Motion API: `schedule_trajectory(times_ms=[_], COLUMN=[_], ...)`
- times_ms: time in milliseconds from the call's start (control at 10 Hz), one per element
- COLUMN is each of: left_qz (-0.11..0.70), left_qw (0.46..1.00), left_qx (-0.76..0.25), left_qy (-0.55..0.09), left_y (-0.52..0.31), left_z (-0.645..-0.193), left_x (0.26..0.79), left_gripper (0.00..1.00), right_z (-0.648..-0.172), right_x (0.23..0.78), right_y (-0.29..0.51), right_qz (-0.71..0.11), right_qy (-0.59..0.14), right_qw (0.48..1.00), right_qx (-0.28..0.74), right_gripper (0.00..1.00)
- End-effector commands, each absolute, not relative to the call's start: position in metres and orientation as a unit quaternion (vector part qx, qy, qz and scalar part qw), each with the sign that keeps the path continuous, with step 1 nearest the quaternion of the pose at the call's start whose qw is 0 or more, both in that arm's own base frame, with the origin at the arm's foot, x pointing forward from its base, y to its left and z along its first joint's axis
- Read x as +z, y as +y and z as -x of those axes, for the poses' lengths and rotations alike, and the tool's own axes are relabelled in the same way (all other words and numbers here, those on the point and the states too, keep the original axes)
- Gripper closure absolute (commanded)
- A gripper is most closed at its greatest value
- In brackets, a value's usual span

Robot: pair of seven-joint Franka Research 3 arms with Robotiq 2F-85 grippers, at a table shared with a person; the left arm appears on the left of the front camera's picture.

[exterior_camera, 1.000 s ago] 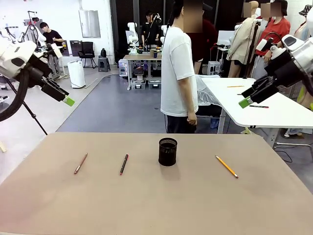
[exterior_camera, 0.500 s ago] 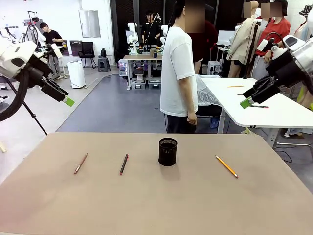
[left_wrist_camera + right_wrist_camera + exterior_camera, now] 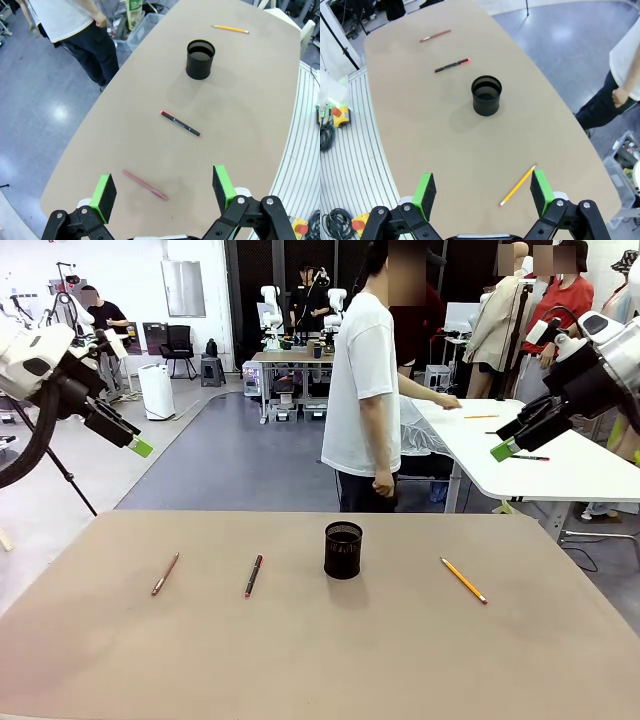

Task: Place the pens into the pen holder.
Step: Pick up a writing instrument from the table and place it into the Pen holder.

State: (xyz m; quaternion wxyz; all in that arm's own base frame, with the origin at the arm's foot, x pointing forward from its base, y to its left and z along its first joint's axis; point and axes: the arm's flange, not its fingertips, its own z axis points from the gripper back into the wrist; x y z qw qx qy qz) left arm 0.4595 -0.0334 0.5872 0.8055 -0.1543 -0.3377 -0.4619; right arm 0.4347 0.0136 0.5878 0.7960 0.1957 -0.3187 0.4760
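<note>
Pens first, in the front view: none is picked up, so I judge the step in hand to be the first reach. The small black mesh cylinder of a pen holder (image 3: 343, 550) stands upright toward the table's (image 3: 320, 670) far edge, midway between its left and right edges. The copper-brown pen (image 3: 165, 574) and the black pen with a red end (image 3: 254, 576) lie flat on its left-edge side, apart from each other. The thin yellow pencil (image 3: 464, 581) lies on its right-edge side. The left gripper (image 3: 138, 445) and right gripper (image 3: 505, 447) hang high off either side, holding nothing.

In the left wrist view, the green pads (image 3: 104, 191) are spread wide, with the copper-brown pen below and between them. I'd drop onto that one, turning the wrist so the fingers close across the shaft at mid-length and it doesn't tip.

In the right wrist view, the pads (image 3: 426, 189) are spread wide too, with the pencil just below. I'd grip it the same way, then stand it upright over the holder's open mouth before letting go.
</note>
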Motion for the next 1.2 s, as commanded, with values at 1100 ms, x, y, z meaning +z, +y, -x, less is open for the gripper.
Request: schedule_trajectory(times_ms=[1100], left_qz=[0.156], left_qw=[0.804], left_qx=[-0.464], left_qy=[-0.337], left_y=[-0.032], left_z=[-0.460], left_x=[0.587], left_gripper=[0.00], right_z=[-0.554], right_x=[0.459], right_y=[0.043], right_qz=[-0.027], right_qy=[-0.088], right_qw=[0.945], right_qx=[0.314], right_gripper=[0.00])
